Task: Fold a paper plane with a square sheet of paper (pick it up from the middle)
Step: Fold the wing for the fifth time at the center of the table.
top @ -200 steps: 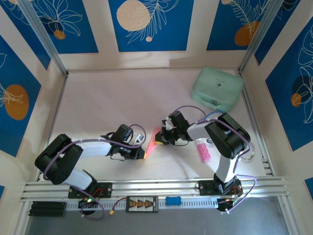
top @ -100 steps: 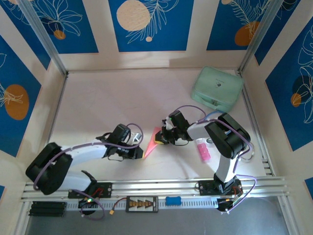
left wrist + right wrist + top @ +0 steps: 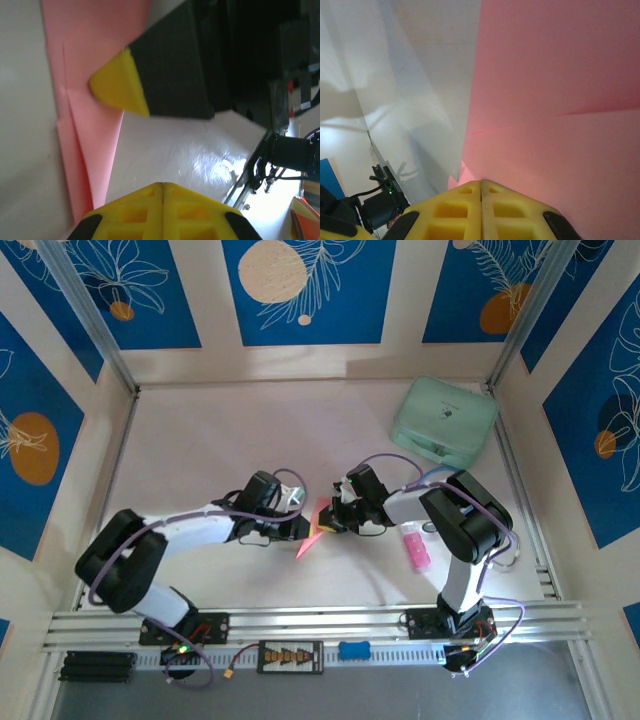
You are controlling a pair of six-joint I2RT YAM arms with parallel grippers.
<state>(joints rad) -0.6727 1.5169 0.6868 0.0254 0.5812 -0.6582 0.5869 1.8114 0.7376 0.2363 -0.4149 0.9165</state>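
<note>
Plane [image 3: 313,533] is lying flat on the table [image 3: 200,460], nose toward the near edge, sandwiched between both grippers. Left gripper [image 3: 298,529] has its jaws pressed together right at the plane's left edge. Right gripper [image 3: 331,524] is closed too, yellow tip over the wide end. Can't tell if either actually pinches paper. Pink stick [image 3: 415,548] lies by the right arm, and the green case [image 3: 443,422] is well off in the far right corner.
</note>
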